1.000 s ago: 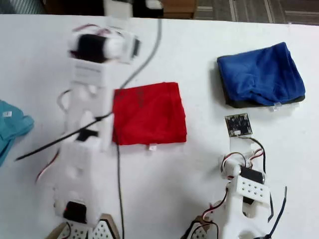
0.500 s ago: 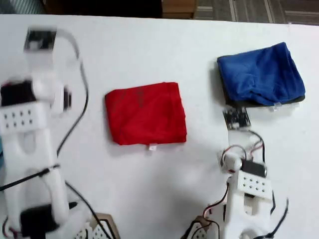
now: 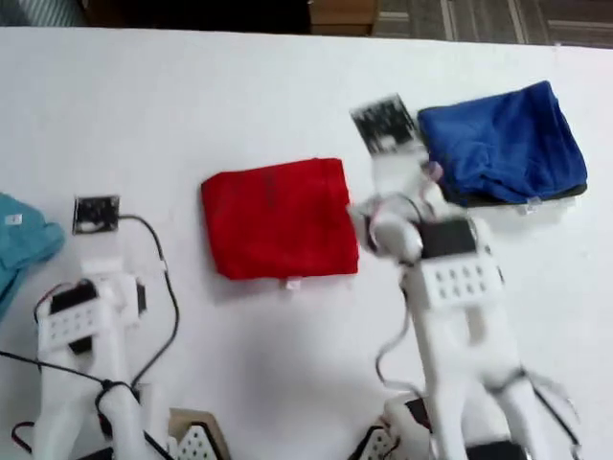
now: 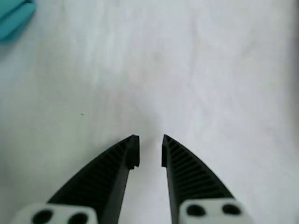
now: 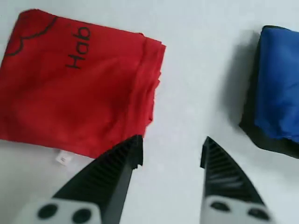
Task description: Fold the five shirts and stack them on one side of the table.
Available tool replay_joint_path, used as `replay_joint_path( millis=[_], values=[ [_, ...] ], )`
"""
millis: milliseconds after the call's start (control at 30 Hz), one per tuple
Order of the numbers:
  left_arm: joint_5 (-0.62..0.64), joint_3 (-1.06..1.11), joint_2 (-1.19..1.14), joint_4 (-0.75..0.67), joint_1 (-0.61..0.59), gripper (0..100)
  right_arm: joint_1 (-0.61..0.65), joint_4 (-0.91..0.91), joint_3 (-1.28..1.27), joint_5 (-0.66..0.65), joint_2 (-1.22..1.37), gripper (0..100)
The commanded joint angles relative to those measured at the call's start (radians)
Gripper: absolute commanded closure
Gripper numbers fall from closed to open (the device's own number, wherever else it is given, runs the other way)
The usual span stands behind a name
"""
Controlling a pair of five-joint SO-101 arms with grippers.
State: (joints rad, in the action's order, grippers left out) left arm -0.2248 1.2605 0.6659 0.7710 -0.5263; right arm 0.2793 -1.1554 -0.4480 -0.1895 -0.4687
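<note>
Four garments lay on the white table (image 3: 239,86): a folded red cotton shirt (image 3: 280,218) near the middle, a folded blue shirt (image 3: 503,142) at the far right resting on top of a dark, almost black folded garment (image 3: 546,195), and a loose teal shirt (image 3: 24,244) unfolded at the left edge. In the high view the left arm (image 3: 81,326) stood at the near left, between the teal shirt and the red one, touching neither. Its own camera showed the left gripper (image 4: 149,142) over bare table, its black ribbed fingers (image 4: 117,163) parted by a narrow gap and grasping nothing, with a corner of the teal shirt (image 4: 16,18) well beyond them. The right arm (image 3: 455,287) stretched from the near edge toward the far side, between the red shirt and the blue stack. The right gripper (image 5: 173,144) hung above the strip of bare table between those two, fingers (image 5: 117,172) spread wide and empty. The red shirt (image 5: 79,88) lay just beside one fingertip, black lettering and a small white label showing, and the blue shirt (image 5: 280,84) with its dark underlayer (image 5: 251,122) lay off the other.
</note>
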Motion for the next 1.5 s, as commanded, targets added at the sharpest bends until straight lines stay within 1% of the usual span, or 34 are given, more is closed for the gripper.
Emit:
replay_joint_path(
  millis=[0, 133, 200, 300, 367, 533, 667, 767, 1000, 1133, 1200, 1233, 1300, 1333, 1367, 1400, 1433, 1467],
  values=[
    [-0.003, 0.016, 0.028, -0.066, -0.006, 89, 0.074, -0.059, 0.219, 0.158, 0.251, 75.3],
    [0.002, 0.024, 0.020, -0.064, -0.003, 89, 0.139, -0.157, 0.456, 0.287, 0.529, 73.1],
    [0.002, 0.024, 0.020, -0.063, -0.003, 89, 0.165, -0.222, 0.594, 0.321, 0.653, 73.0],
    [0.002, 0.024, 0.020, -0.063, -0.003, 89, 0.193, -0.328, 0.807, 0.328, 0.823, 73.0],
    [0.002, 0.025, 0.020, -0.063, -0.003, 89, 0.189, -0.387, 0.941, 0.331, 0.924, 73.0],
    [-0.002, 0.038, 0.026, -0.069, -0.002, 89, 0.151, -0.516, 1.215, 0.333, 1.142, 69.7],
    [-0.002, 0.038, 0.026, -0.069, -0.002, 89, 0.113, -0.567, 1.363, 0.333, 1.271, 69.2],
    [-0.002, 0.038, 0.026, -0.069, -0.002, 89, 0.099, -0.590, 1.401, 0.333, 1.349, 69.3],
    [-0.002, 0.038, 0.026, -0.069, -0.002, 89, 0.125, -0.601, 1.402, 0.330, 1.546, 69.3],
    [-0.003, 0.038, 0.026, -0.069, -0.002, 89, 0.147, -0.610, 1.401, 0.322, 1.598, 69.7],
    [-0.003, 0.038, 0.026, -0.069, -0.002, 89, 0.154, -0.610, 1.401, 0.276, 1.590, 74.8],
    [-0.003, 0.038, 0.026, -0.069, -0.002, 89, 0.163, -0.610, 1.401, 0.238, 1.586, 80.0],
    [-0.003, 0.038, 0.026, -0.069, -0.002, 89, 0.176, -0.610, 1.401, 0.160, 1.581, 95.6],
    [-0.003, 0.038, 0.026, -0.069, -0.002, 89, 0.177, -0.611, 1.399, 0.135, 1.581, 99.8],
    [-0.003, 0.038, 0.026, -0.069, -0.002, 89, 0.176, -0.611, 1.399, 0.123, 1.580, 95.7],
    [-0.003, 0.038, 0.026, -0.069, -0.002, 89, 0.168, -0.611, 1.401, 0.120, 1.580, 95.2],
    [-0.003, 0.038, 0.026, -0.069, -0.002, 89, 0.156, -0.611, 1.407, 0.114, 1.580, 97.8],
    [-0.003, 0.038, 0.026, -0.069, -0.002, 89, 0.143, -0.611, 1.409, 0.114, 1.578, 98.3]
  ],
)
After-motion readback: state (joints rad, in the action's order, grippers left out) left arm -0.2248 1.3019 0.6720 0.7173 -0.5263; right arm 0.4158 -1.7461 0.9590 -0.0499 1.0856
